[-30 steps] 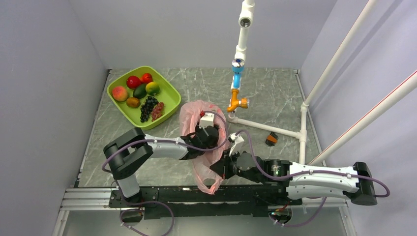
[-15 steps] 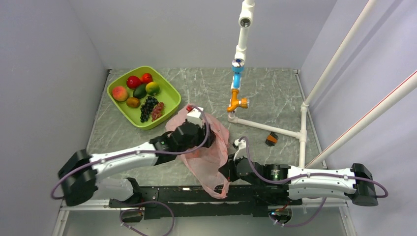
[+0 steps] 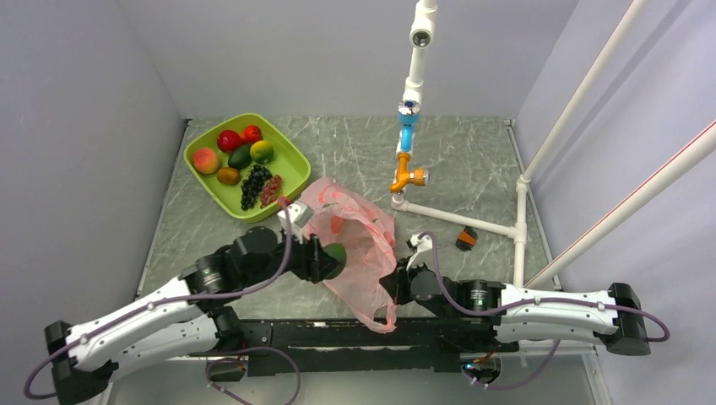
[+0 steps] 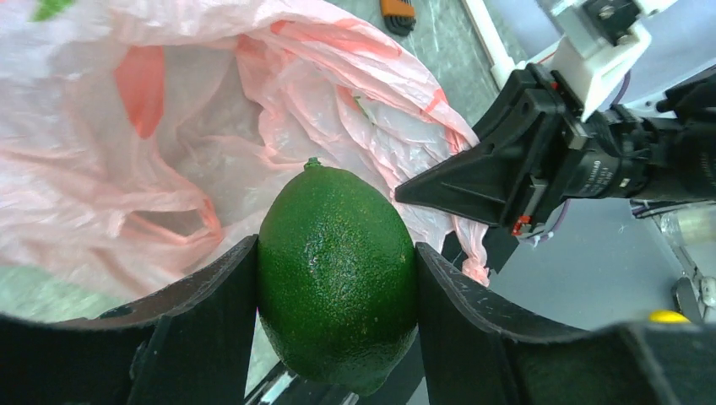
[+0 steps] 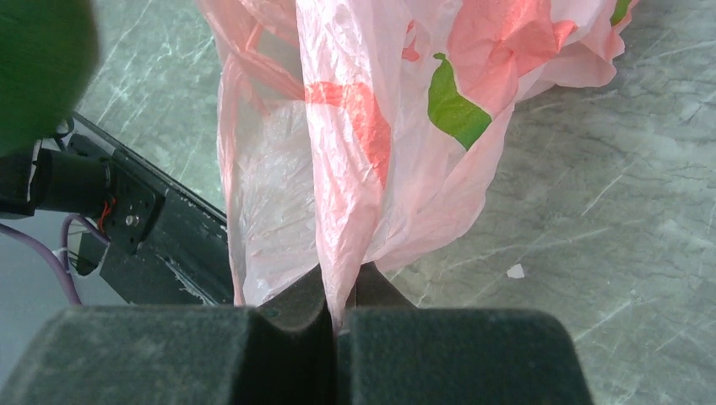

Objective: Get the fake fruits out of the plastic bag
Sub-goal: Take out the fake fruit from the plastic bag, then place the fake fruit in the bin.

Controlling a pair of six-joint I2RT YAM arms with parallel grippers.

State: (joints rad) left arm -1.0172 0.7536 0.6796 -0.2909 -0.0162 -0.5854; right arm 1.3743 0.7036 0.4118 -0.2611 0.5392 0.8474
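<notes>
The pink plastic bag lies mid-table, its mouth facing left; it shows in the left wrist view and the right wrist view. My left gripper is shut on a green lime-like fruit, held just outside the bag's mouth. My right gripper is shut on a bunched fold at the bag's near edge. A brown-orange oval and a reddish-brown grape bunch lie in the green tray. No plum-like fruit shows.
The tray also holds a peach, red fruits, an avocado, a lime and dark grapes. A white pipe frame with a blue and orange valve stands behind the bag. An orange-black brush lies at the right. Grey walls stand on both sides.
My left arm has drawn back leftward and toward the near edge, out of the bag, with the green fruit in its jaws. The bag is still held open; my right gripper keeps its hold.
</notes>
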